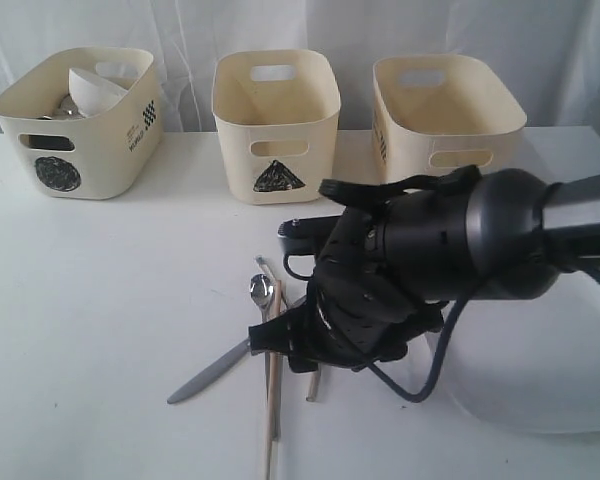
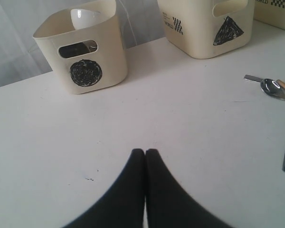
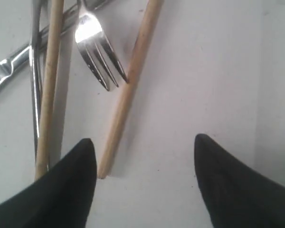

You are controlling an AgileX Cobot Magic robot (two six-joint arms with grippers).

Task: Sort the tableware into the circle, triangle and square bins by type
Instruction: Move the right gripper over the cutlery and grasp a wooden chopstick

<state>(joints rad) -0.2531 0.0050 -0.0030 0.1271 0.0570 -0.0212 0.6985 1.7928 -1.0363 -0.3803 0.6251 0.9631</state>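
1. Here's the right gripper (image 3: 143, 142), low over the cutlery pile in front of the triangle tub (image 1: 276, 125), fingers spread wide with nothing between them.
2. The wooden chopsticks (image 3: 128, 90), fork (image 3: 97, 52), knife (image 1: 208, 375) and spoon (image 1: 261, 290) lie tangled there, well clear of that tub.
3. Now the key bit: the nearer chopstick's end sits just beside one finger, off-centre. Its long axis runs across the closing line, so I'd judge a pinch workable after a small sideways shift.
4. The left gripper (image 2: 145, 153), fingers pressed together and empty, hangs well apart from the triangle tub and the pile, so the right arm is nearer.
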